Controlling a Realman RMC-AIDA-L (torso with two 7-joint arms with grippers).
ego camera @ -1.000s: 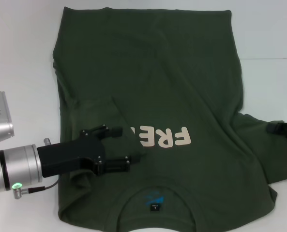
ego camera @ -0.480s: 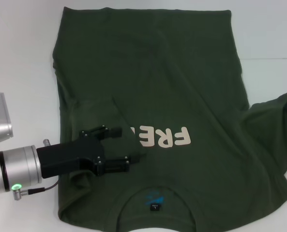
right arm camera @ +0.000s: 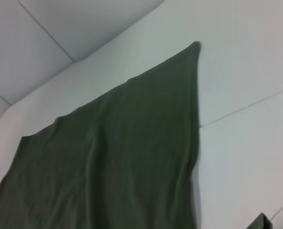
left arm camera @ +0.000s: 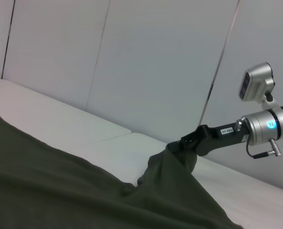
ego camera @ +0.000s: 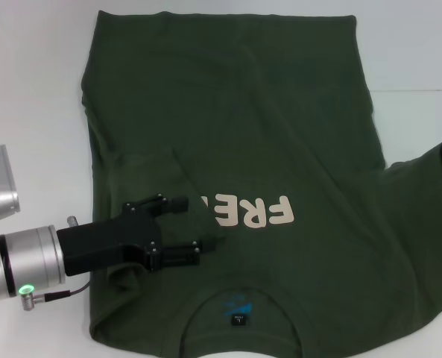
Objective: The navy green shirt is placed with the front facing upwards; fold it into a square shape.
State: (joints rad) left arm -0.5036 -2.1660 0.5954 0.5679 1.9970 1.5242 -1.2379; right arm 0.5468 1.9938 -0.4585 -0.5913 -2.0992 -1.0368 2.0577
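While the left gripper (ego camera: 197, 226) hovers spread-jawed over the shirt (ego camera: 235, 127), the right gripper (left arm camera: 186, 145) pinches its lifted right sleeve.

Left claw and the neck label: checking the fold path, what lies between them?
Only bare shirt fabric lies between the left claw and the neck label, per the head view.

your left arm ends in a brushed silver cylindrical wrist (ego camera: 30, 261) with a glowing green indicator light (ego camera: 26, 287) and a thin dark cable (ego camera: 60, 291). ahead of it sits a matte black, boxy left gripper (ego camera: 198, 224) with small screws along its fingers.
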